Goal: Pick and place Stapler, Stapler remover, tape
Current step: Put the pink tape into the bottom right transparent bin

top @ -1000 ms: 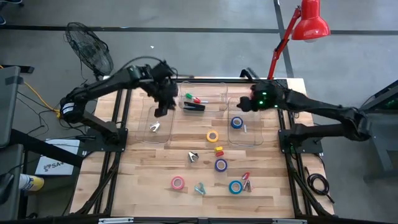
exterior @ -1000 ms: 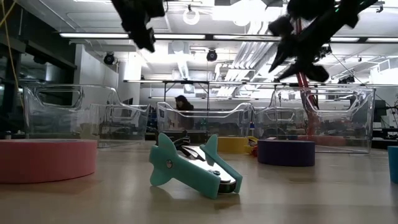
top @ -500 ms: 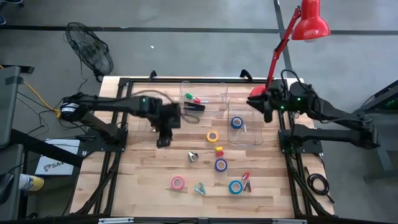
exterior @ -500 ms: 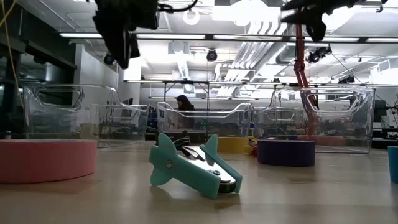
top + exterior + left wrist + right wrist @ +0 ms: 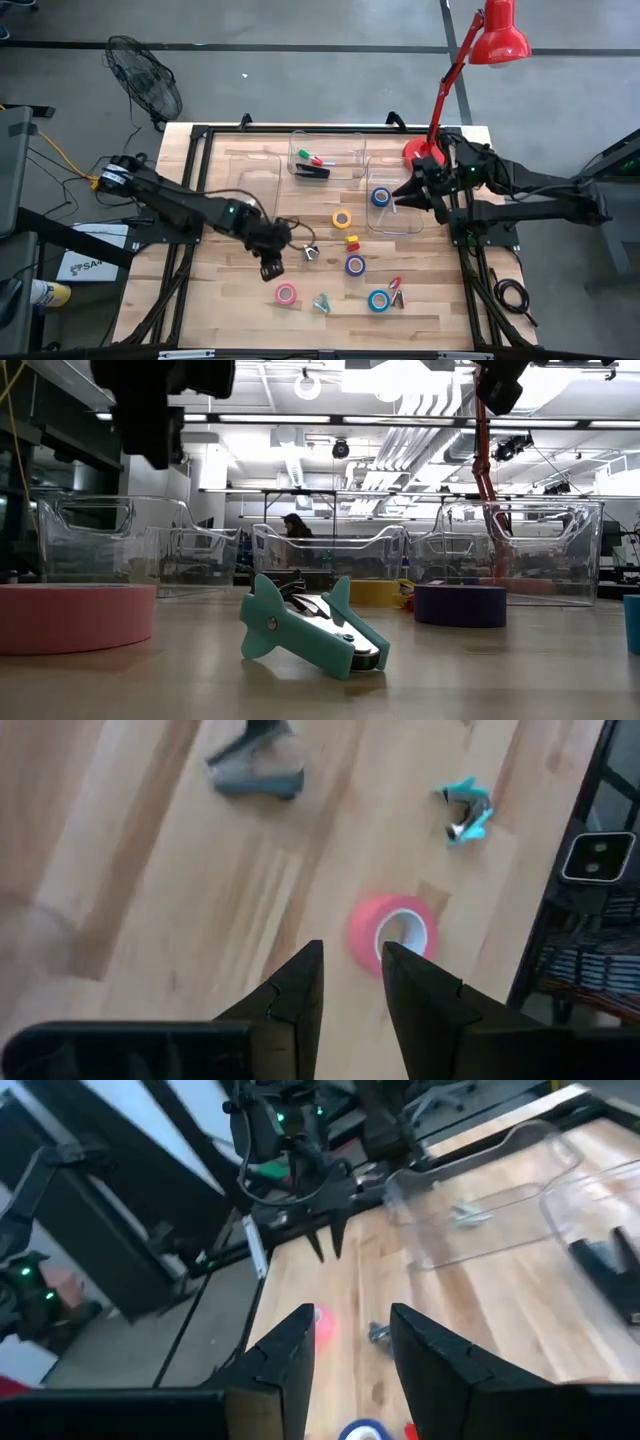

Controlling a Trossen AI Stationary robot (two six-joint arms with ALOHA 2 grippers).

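Two arms reach inward: left gripper (image 5: 270, 268) hangs low over bare wood, fingers slightly parted and empty, beside the pink tape roll (image 5: 286, 294) (a teal staple remover (image 5: 321, 303) lies near); right gripper (image 5: 408, 189), also parted, hovers by the clear bin (image 5: 415, 224) holding blue tape (image 5: 380, 197). The stapler (image 5: 312, 171) rests in the middle bin.

Pink tape roll (image 5: 286, 293), yellow roll (image 5: 342, 219), purple roll (image 5: 355, 265) and teal staple remover (image 5: 321, 302) dot the pale wooden table (image 5: 230, 305); a black stapler (image 5: 312, 172) sits in a clear bin; red lamp (image 5: 497, 34) overhead.
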